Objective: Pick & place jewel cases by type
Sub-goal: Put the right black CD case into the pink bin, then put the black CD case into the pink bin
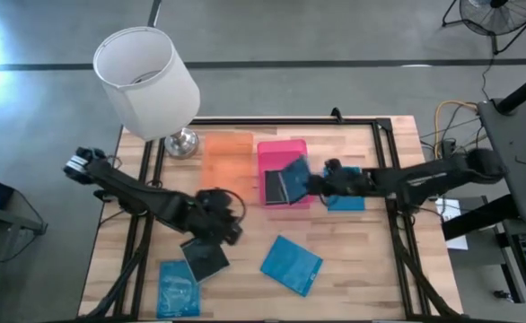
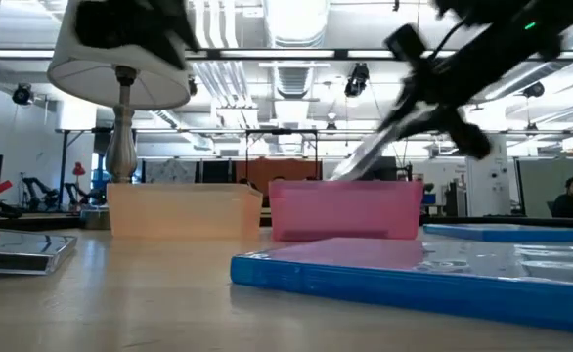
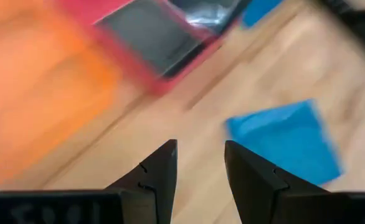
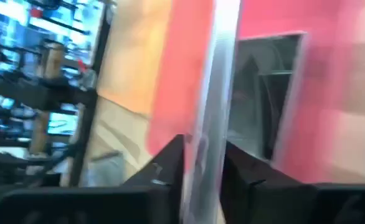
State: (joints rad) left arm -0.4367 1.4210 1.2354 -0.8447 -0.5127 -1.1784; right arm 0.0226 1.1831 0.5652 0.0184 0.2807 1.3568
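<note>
Pale wood-grain worktop [image 1: 362,269]. Translucent orange tray [image 1: 226,154]; translucent pink tray [image 1: 276,154]. Bright blue cases [image 1: 292,265], [image 1: 178,289], [image 1: 346,199]; dark grey cases [image 1: 206,258], [image 1: 275,187]. White lampshade [image 1: 146,81] on a silver base [image 1: 182,142]. Both arms are coloured black.
</note>
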